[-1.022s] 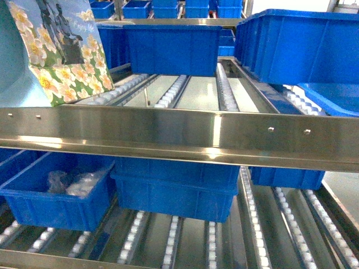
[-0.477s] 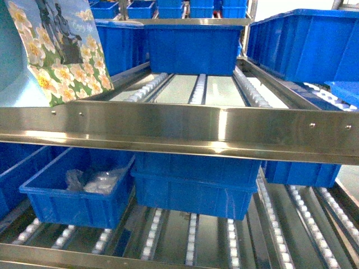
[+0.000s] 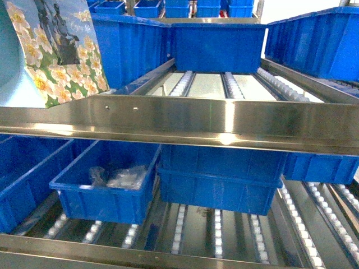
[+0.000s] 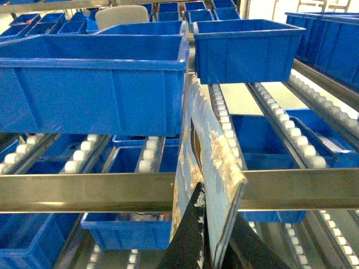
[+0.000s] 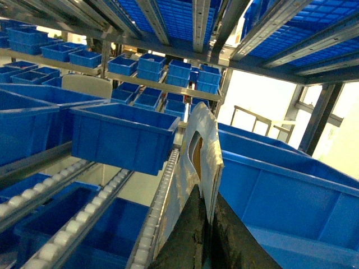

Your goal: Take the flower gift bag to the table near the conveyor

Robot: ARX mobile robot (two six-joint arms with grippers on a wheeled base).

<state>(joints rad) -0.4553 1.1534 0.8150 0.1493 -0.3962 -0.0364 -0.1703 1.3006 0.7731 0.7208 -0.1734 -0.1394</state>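
The flower gift bag (image 3: 56, 50) hangs at the head view's top left, its daffodil front facing me and a plain pale-blue side (image 3: 11, 61) beside it, above the conveyor's steel rail (image 3: 224, 120). In the left wrist view the flower gift bag (image 4: 205, 151) stands edge-on with my left gripper (image 4: 214, 218) shut on its lower edge. My right gripper (image 5: 206, 193) is shut on a pale paper bag (image 5: 196, 140) with a cut-out handle, next to a blue bin. Neither gripper shows in the head view. The table is out of view.
Blue bins (image 3: 216, 47) sit on the white roller lanes (image 3: 182, 84) on both rack levels. A lower bin (image 3: 106, 193) holds clear plastic packets. More bins (image 4: 95, 84) and steel rails (image 4: 84, 190) crowd the left wrist view, with overhead racking (image 5: 196, 22) in the right wrist view.
The head view has swung, so the rack and bins slid rightward in the frame. The flower gift bag kept its place at the top left.
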